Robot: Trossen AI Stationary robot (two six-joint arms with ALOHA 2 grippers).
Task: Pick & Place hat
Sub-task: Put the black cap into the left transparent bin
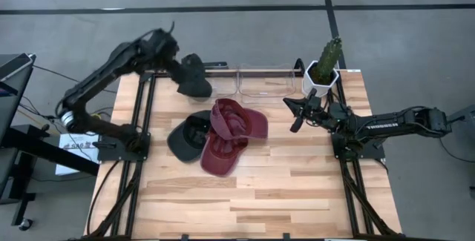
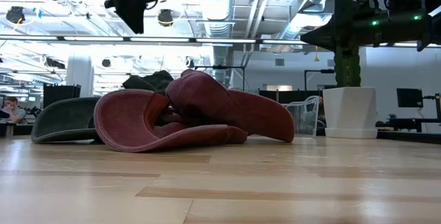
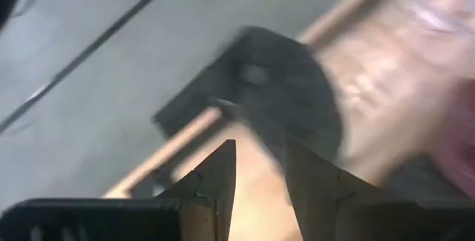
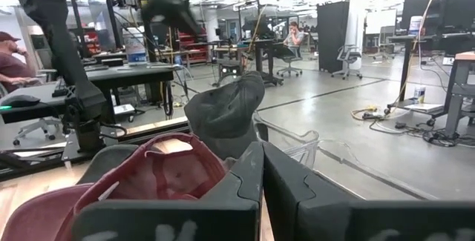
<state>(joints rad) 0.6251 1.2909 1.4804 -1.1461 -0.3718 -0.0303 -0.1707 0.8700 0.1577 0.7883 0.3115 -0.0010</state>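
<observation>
A dark grey cap (image 1: 194, 78) sits near the table's far left, beside the clear bins; in the right wrist view this cap (image 4: 225, 111) shows below my left gripper (image 4: 169, 4) and apart from it. Whether it rests on something or is in the air, I cannot tell. My left gripper (image 1: 177, 61) (image 3: 260, 159) is raised above it, open, with nothing between its fingers. Two maroon caps (image 1: 237, 121) (image 1: 223, 156) and a dark cap (image 1: 185, 139) lie heaped mid-table. My right gripper (image 1: 297, 116) (image 4: 261, 163) waits shut at the table's right, facing the pile.
Two clear bins (image 1: 263, 79) stand at the far edge, and a cactus in a white pot (image 1: 323, 74) stands at the far right corner beside my right arm. Bare wood (image 1: 260, 196) lies on the near half of the table.
</observation>
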